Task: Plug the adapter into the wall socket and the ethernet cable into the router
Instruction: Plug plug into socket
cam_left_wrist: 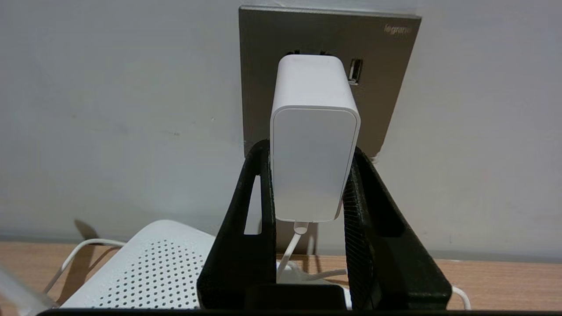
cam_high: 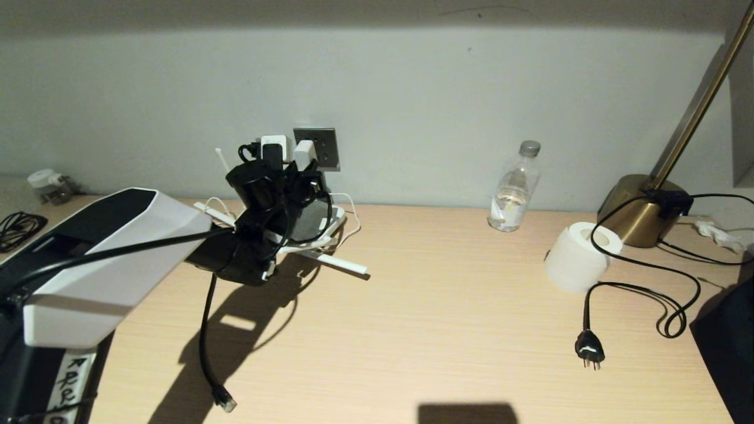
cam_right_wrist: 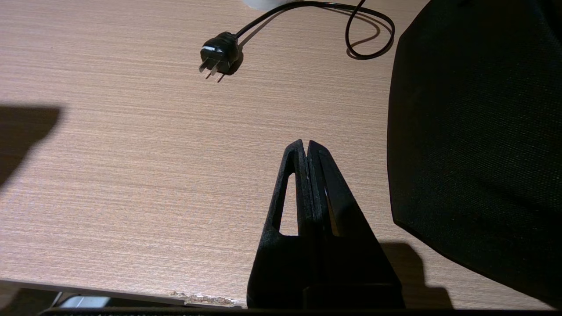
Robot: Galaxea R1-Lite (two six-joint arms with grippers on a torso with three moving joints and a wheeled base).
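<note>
The white adapter (cam_left_wrist: pixel 314 145) is pinched between the black fingers (cam_left_wrist: pixel 257 197) of my left gripper (cam_left_wrist: pixel 310 149), which is shut on it. Its far end meets the grey wall socket (cam_left_wrist: pixel 386 87), beside a USB port, and its thin white cord hangs down. From the head view, the left gripper (cam_high: pixel 294 171) is up at the wall socket (cam_high: pixel 327 150) with the adapter (cam_high: pixel 304 154). The white router (cam_high: pixel 333 221) lies on the desk under the arm; its perforated top (cam_left_wrist: pixel 149 272) shows below. The black ethernet cable (cam_high: pixel 203 341) trails toward the desk's front, its clear connector (cam_high: pixel 225 403) lying loose. My right gripper (cam_right_wrist: pixel 306 145) hangs shut over the desk's front edge.
A water bottle (cam_high: pixel 513 188), a white paper roll (cam_high: pixel 580 250) and a brass lamp base (cam_high: pixel 636 209) stand at the right. A black three-pin plug (cam_high: pixel 590 348) lies there on its cord. A dark fabric thing (cam_right_wrist: pixel 474 131) sits close beside the right gripper.
</note>
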